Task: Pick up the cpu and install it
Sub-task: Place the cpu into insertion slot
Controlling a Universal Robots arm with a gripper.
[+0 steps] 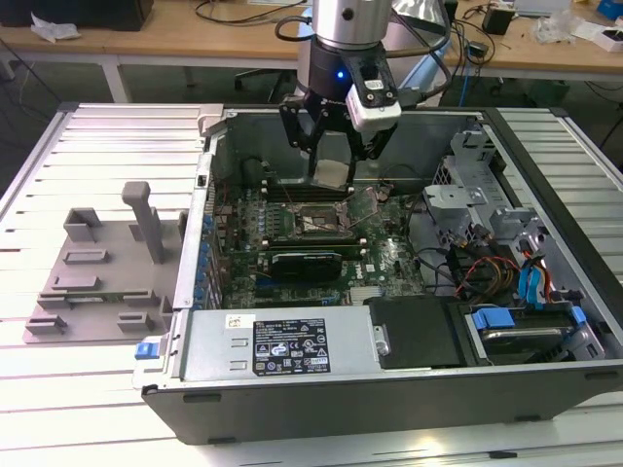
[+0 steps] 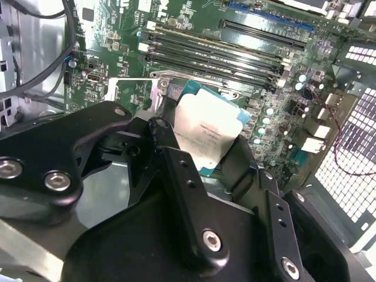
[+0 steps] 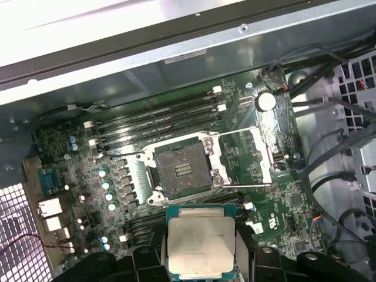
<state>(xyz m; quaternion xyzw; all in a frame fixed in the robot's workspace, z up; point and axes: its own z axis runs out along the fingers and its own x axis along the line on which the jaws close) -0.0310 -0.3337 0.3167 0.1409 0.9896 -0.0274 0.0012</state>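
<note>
The cpu (image 3: 201, 239) is clamped by opposite edges in narrow jaws, aloft inside the computer case (image 1: 389, 389). In the exterior view, the open socket (image 1: 313, 222) lies near, at its 6 o'clock. Judged light, stiff, smooth-topped; underside contacts fragile, so an edge hold suits.

One case (image 1: 389, 394) lies on one surface (image 1: 68, 389). Inside the case sit one board (image 3: 294, 202), one bare socket (image 3: 183, 170) and two groups of long memory slots (image 3: 158, 120). One cpu (image 3: 201, 241) hangs over the case's inside, gripped by one claw (image 1: 334, 173) on one arm (image 1: 346, 19). One grey tray (image 1: 97, 282) lies outside the case, on the exterior view's left.
</note>
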